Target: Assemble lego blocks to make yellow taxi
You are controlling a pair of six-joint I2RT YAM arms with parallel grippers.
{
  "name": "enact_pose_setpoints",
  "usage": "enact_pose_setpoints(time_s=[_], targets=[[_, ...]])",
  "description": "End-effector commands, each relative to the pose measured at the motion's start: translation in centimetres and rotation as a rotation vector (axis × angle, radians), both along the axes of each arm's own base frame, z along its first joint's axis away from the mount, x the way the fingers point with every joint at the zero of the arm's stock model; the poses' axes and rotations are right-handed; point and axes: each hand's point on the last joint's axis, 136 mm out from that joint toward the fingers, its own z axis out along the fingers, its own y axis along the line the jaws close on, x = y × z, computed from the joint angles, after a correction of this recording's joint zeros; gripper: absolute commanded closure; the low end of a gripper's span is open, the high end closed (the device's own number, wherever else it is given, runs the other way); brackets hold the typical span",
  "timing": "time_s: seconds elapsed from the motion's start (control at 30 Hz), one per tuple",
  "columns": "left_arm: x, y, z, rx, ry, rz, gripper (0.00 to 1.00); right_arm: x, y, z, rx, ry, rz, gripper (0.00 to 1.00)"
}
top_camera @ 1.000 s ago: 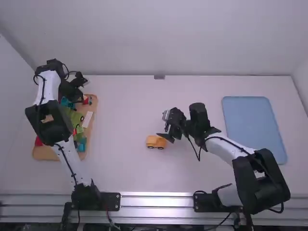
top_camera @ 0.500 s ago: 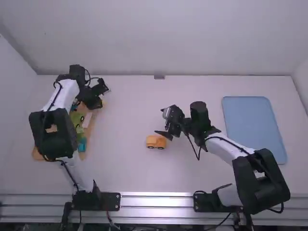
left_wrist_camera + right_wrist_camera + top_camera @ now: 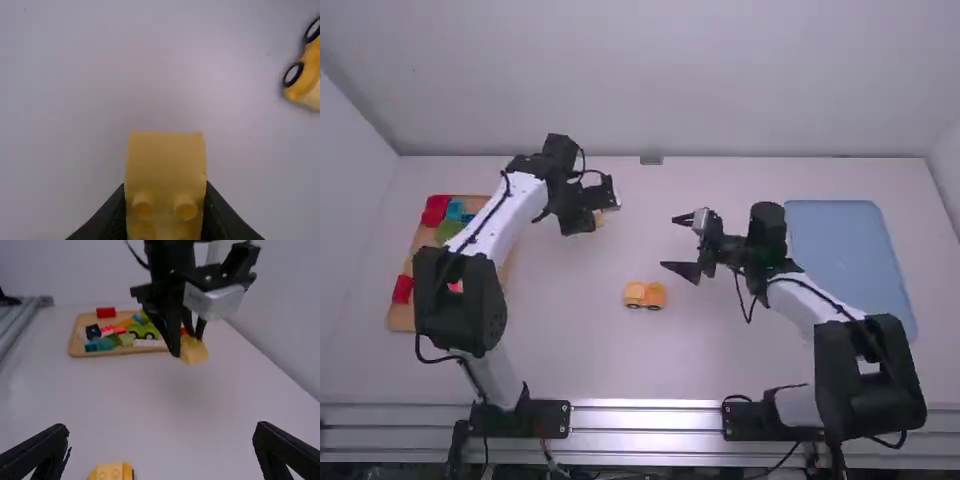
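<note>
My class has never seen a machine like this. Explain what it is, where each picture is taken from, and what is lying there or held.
The machine is a pair of robot arms, a left arm and a right arm, each with a black two-fingered tool. The high view looks down from above and behind them; each wrist view comes from a camera on that arm's wrist. On the white table lie a small yellow toy vehicle with black tyres, a wooden tray of colourful blocks and a flat, light-blue rectangular panel. The left tool grips a yellow plastic block with round studs, raised above the table; the right tool is open and empty.
</note>
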Motion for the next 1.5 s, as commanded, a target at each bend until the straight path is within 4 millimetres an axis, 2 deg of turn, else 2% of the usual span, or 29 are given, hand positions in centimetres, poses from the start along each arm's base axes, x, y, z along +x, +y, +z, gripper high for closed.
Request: enact_pose_setpoints(time_s=[0.0,0.03,0.07,0.1,0.2,0.37,0.43,0.53,0.63,0.7,0.8,0.9,1.0,1.07,1.27,1.47], targets=[[-0.8,-2.2,0.1,-0.032,0.020,0.003,0.98,-0.9,-1.5,2.3,0.072,0.060,0.040,0.02],[-1.0,-3.3,0.2,-0.048,0.022,0.002,0.98,-0.7,-2.1,2.5,0.073,0.071,0.016,0.02],[-1.0,-3.5,0.2,-0.052,0.023,0.000,0.98,-0.7,-2.3,2.6,0.073,0.071,0.011,0.01],[-1.6,-5.0,0.2,-0.084,0.036,-0.033,0.98,-0.6,-2.9,2.7,0.067,0.086,-0.020,0.01],[-2.6,-7.8,0.3,-0.147,0.063,-0.084,0.98,-0.3,-4.1,3.0,0.014,0.080,-0.141,0.01],[-3.5,-11.0,0.0,-0.164,0.079,-0.091,0.98,-1.8,-5.7,4.6,-0.057,0.041,-0.351,0.01],[-4.0,-12.5,-0.6,-0.150,0.082,-0.103,0.98,-2.8,-7.2,5.7,-0.061,0.036,-0.494,0.01],[-4.8,-14.3,-2.0,-0.142,0.106,-0.143,0.98,-4.6,-8.6,6.5,-0.049,0.009,-0.600,0.01],[-5.5,-15.8,-3.2,-0.143,0.137,-0.146,0.98,-6.4,-9.3,7.0,-0.024,-0.014,-0.639,0.01],[-5.9,-17.0,-4.9,-0.133,0.161,-0.166,0.98,-8.1,-9.9,7.1,0.004,-0.035,-0.665,0.01],[-6.4,-18.2,-6.4,-0.115,0.175,-0.167,0.98,-8.9,-11.1,7.1,0.033,-0.040,-0.743,0.01],[-7.5,-19.4,-7.0,-0.097,0.179,-0.203,0.98,-9.2,-12.0,7.0,0.057,-0.035,-0.796,0.01],[-8.4,-20.9,-8.2,-0.070,0.172,-0.237,0.98,-9.6,-12.4,6.7,0.065,-0.048,-0.811,0.01],[-8.9,-21.7,-9.7,-0.031,0.168,-0.256,0.98,-9.8,-12.4,6.7,0.067,-0.048,-0.805,0.02],[-10.2,-22.4,-13.0,0.018,0.205,-0.284,0.98,-9.7,-12.3,6.5,0.068,-0.034,-0.787,0.01],[-9.9,-22.5,-13.4,0.055,0.171,-0.285,0.98,-9.4,-12.5,6.3,0.065,-0.023,-0.794,0.02]])
